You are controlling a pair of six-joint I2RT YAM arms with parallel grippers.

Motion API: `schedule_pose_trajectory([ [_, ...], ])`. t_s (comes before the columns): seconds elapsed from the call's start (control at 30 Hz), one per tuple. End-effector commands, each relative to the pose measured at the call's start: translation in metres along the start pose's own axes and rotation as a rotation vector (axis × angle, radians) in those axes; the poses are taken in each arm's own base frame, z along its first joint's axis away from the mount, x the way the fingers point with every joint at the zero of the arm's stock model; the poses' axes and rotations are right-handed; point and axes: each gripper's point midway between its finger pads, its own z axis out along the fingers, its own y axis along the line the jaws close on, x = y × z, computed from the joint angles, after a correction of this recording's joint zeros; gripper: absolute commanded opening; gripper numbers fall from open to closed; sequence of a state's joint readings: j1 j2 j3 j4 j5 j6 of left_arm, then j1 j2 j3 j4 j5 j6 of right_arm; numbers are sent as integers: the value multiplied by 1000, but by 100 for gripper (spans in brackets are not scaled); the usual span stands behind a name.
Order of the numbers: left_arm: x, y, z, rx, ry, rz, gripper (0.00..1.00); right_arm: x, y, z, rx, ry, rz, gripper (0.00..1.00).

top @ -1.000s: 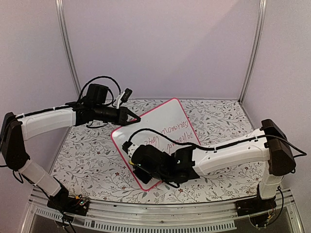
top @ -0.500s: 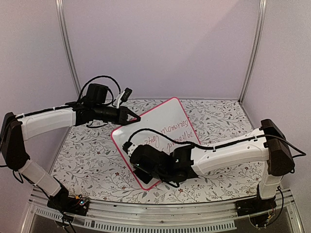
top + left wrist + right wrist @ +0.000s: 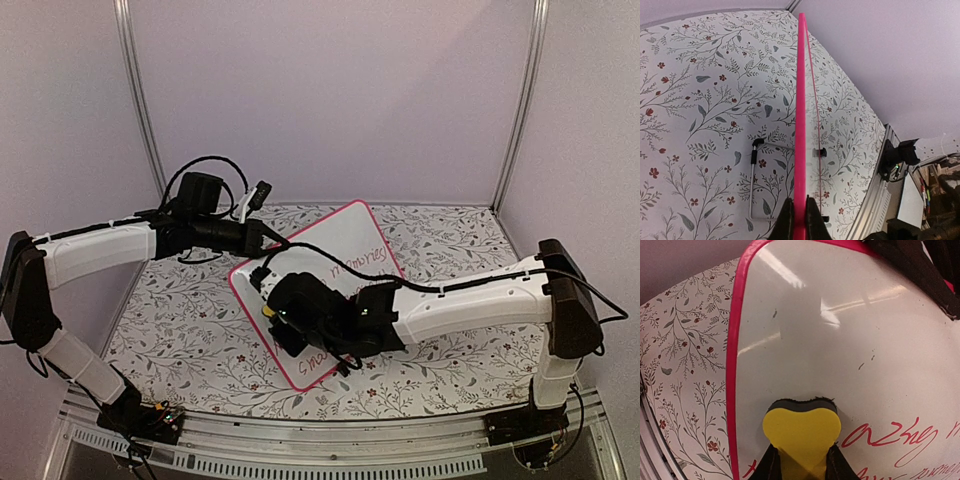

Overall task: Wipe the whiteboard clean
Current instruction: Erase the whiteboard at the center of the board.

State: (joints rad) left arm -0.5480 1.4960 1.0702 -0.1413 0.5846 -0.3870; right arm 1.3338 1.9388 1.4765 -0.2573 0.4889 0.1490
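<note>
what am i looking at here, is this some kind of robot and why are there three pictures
Yes, it is a robot: a left arm and a right arm bolted at the near edge of a floral-patterned table. The wide picture comes from a fixed camera above and behind them. The other two come from small cameras on each wrist, looking along that arm's claw. On the table is a whiteboard with a pink frame and red handwriting. The left claw is shut on the board's frame, which its camera sees edge-on, apparently to steady it. The right claw is shut on a yellow eraser, its dark pad against the board beside the writing. Some writing is not yet wiped.
</note>
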Motion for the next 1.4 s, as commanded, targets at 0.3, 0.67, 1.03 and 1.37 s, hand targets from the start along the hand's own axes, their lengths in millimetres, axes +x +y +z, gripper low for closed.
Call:
schedule_pose_trajectory([
  [0.3,7,-2,8,-14,8,48,0,103,-27,-1,50,207,93,24],
  [0.67,7,-3,7,-17,5,52,0,24,-35,13,98,50,71,24],
  [1.03,6,-3,7,-17,4,53,0,24,-54,23,130,65,44,25],
  [1.37,9,-3,9,-9,14,47,0,95,-63,5,125,177,128,24],
])
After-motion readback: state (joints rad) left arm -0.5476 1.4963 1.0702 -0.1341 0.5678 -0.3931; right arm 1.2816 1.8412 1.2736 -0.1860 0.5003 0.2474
